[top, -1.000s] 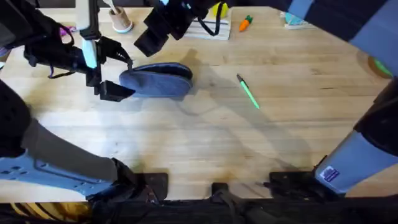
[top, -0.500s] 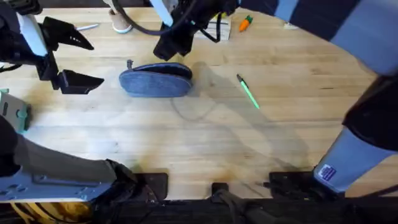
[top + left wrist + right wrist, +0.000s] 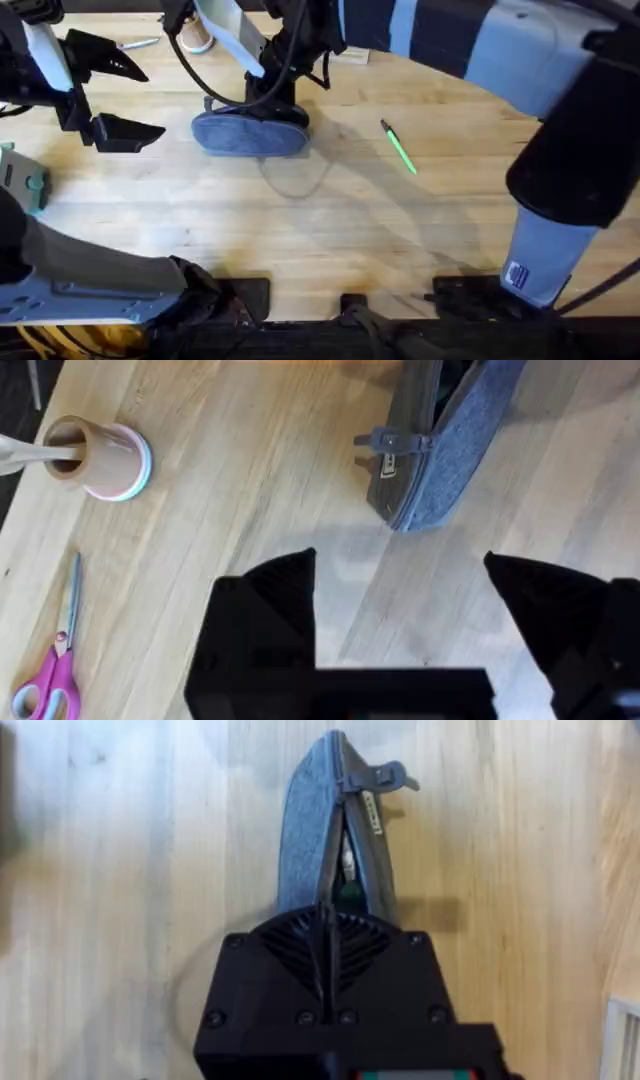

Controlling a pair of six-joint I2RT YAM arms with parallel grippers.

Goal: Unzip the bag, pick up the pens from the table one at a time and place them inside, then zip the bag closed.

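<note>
The grey-blue bag (image 3: 240, 138) lies on the table (image 3: 330, 230) left of centre. Its zip stands partly open, with the metal pull (image 3: 385, 780) at the far end and something green (image 3: 346, 896) inside. My right gripper (image 3: 270, 108) reaches across from the right and comes down on the bag's upper edge. Its fingers (image 3: 325, 935) are shut together at the zip opening; whether they pinch anything is hidden. My left gripper (image 3: 112, 95) hangs open to the left of the bag (image 3: 440, 450), holding nothing. One green pen (image 3: 400, 148) lies on the wood to the bag's right.
A brown cup (image 3: 195, 38) stands at the back left, and pink-handled scissors (image 3: 50, 680) lie near it. A teal object (image 3: 25, 182) sits at the left edge. The right arm's large body spans the upper right. Bare wood stretches across the front.
The left gripper has moved away from the bag's left end and pulled back left, open. The right gripper has dropped from above onto the bag's upper edge.
</note>
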